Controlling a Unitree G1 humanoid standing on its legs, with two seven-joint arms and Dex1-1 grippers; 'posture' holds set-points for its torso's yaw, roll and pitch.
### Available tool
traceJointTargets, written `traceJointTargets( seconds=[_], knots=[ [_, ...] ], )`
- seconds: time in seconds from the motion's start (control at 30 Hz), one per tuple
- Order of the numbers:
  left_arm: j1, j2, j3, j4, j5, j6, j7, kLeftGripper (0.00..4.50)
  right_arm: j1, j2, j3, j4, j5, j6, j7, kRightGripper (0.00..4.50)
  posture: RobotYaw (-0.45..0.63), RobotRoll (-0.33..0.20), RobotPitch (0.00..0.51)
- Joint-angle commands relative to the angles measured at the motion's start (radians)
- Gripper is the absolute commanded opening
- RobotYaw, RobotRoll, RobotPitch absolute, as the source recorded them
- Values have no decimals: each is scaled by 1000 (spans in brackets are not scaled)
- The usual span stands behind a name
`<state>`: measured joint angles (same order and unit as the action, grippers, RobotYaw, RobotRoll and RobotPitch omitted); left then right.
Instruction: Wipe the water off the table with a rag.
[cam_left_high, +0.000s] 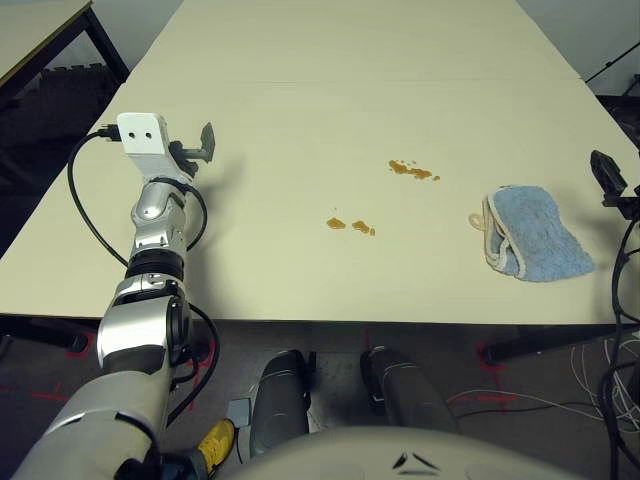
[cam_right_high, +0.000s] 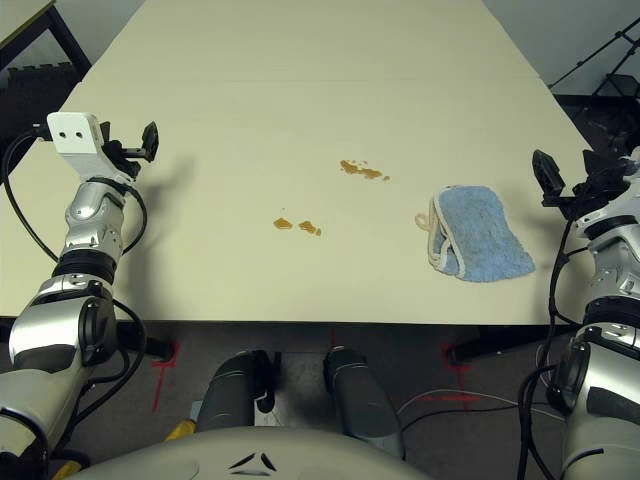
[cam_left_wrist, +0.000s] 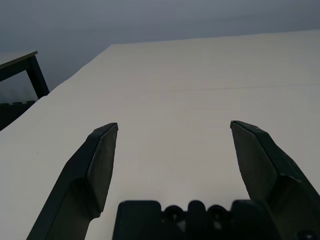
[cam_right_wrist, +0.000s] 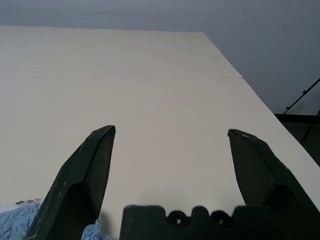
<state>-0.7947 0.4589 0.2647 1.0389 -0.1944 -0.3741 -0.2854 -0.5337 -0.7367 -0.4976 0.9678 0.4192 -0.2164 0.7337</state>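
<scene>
My forearms: silver, ribbed metal segments.
My left hand (cam_left_high: 205, 143): black fingers, white camera block.
My cables: black loops along both wrists.

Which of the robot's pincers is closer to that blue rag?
The right. The right pincer hovers open just beside the rag, at the table edge. The left pincer, also open, is far across, beyond the water.

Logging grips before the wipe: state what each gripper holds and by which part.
Nothing is held. The left gripper and right gripper are both open and empty; the rag lies untouched on the table.
</scene>
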Motion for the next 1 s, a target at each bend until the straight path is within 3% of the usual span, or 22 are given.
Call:
traceJointTargets(
  seconds=[0.03, 0.33, 0.47, 0.77, 0.87, 1.0],
  knots=[
    [7, 6, 1, 25, 15, 5, 1, 4500, 6, -3, -16, 8, 7, -8, 0, 4475, -305, 0, 126],
    [-19, -7, -8, 43, 16, 9, -16, 4500, 14, -17, -20, -5, 9, -2, 4, 4475, -336, 0, 137],
    [-37, -10, -8, 46, -6, 27, -97, 4500, 37, -8, -23, -31, 15, 6, 1, 4475, -355, 0, 141],
    [-28, -28, -34, -37, -64, 131, -432, 4500, 59, -3, -28, -71, 20, 44, -11, 4475, -350, 0, 151],
    [8, -4, -66, -143, -106, 221, -653, 4500, 55, -4, -30, -70, 16, 49, -14, 4475, -351, 0, 150],
    [62, 18, -91, -285, -157, 350, -818, 4500, 52, -8, -30, -75, 13, 53, -20, 4475, -355, 0, 147]
  ],
)
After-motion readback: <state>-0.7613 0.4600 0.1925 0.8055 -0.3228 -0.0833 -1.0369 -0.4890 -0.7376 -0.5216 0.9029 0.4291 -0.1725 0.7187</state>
